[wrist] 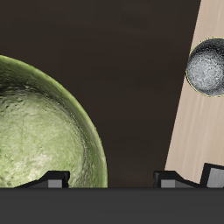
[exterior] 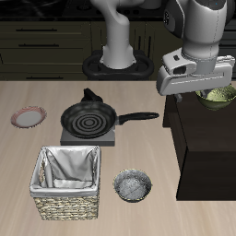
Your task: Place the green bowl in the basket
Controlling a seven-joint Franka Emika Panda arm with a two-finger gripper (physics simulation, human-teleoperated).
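The green bowl rests on a dark raised surface on the wooden table, mostly visible below my gripper in the exterior view. In the wrist view the green bowl is large and close, and its mottled pale-green inside shows. My gripper hovers just above it, open, with the bowl's rim between the two fingertips. It holds nothing. The wicker basket with its grey-white cloth lining stands near the table's front edge, far from the gripper.
A grey speckled bowl sits beside the basket and also shows in the wrist view. A black frying pan rests on a small burner at mid-table. A pink-rimmed plate lies farther off.
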